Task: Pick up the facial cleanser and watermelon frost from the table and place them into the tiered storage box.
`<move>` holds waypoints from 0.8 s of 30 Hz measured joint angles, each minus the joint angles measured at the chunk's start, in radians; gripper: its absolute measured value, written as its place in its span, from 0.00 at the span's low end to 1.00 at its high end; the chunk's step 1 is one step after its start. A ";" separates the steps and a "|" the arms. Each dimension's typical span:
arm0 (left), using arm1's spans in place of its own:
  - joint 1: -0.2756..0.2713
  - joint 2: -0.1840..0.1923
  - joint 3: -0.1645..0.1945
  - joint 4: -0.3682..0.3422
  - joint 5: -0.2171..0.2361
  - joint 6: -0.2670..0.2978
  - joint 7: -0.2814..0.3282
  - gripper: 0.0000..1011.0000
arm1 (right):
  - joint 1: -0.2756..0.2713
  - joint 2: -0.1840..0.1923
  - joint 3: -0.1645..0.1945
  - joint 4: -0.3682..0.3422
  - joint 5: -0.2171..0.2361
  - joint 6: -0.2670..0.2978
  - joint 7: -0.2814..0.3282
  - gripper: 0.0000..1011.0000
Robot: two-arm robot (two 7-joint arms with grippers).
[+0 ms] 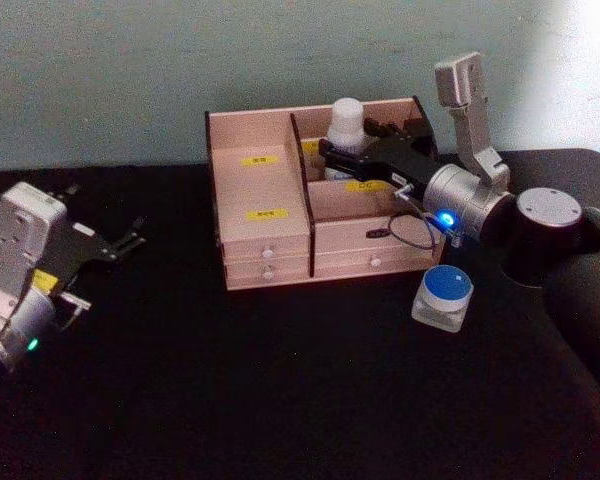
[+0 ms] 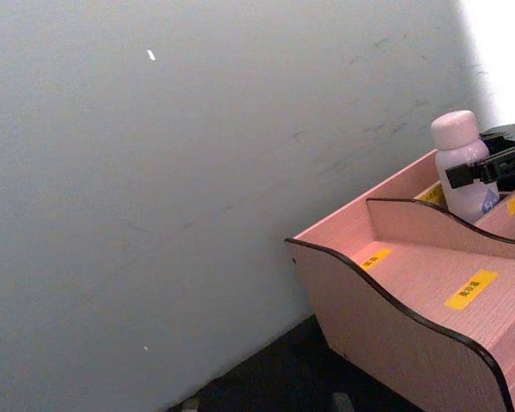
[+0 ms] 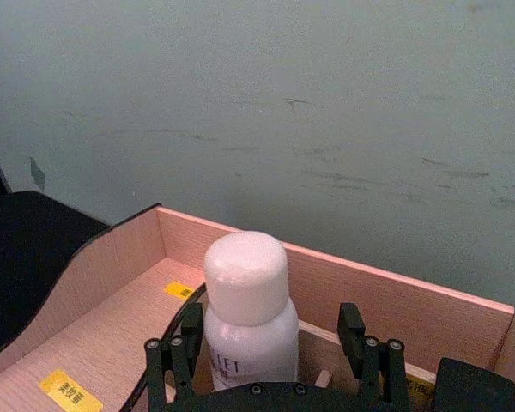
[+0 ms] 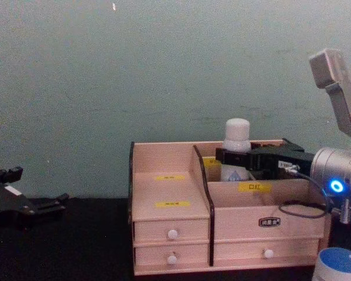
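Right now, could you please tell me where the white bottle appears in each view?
Head view: white bottle, upper centre, in the tiered storage box.
Chest view: bottle right of centre, rising above the box's rim.
Left wrist view: bottle behind the dark-edged divider.
Right wrist view: bottle inside the open right claw.
Shared landmark: that divider.

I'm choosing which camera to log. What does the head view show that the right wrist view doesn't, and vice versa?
The head view adds the parked left gripper at the left of the black table, a blue-lidded clear jar, and white-knobbed drawers. The right wrist view adds the right gripper's fingers apart on either side of the white round-capped bottle. Both share that bottle upright in a rear compartment of the pale pink wooden tiered storage box with yellow labels.
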 joint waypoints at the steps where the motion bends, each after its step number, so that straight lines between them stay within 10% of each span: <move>1: 0.000 0.000 0.000 0.000 0.000 0.000 0.000 0.99 | -0.005 0.001 0.001 -0.009 -0.001 -0.001 -0.001 0.99; 12: 0.000 0.000 0.000 0.000 0.000 0.000 0.000 0.99 | -0.077 0.038 0.018 -0.158 0.007 -0.005 -0.010 0.99; 24: 0.000 0.000 0.000 0.000 0.000 0.000 0.000 0.99 | -0.238 0.160 0.038 -0.471 0.066 0.057 0.003 0.99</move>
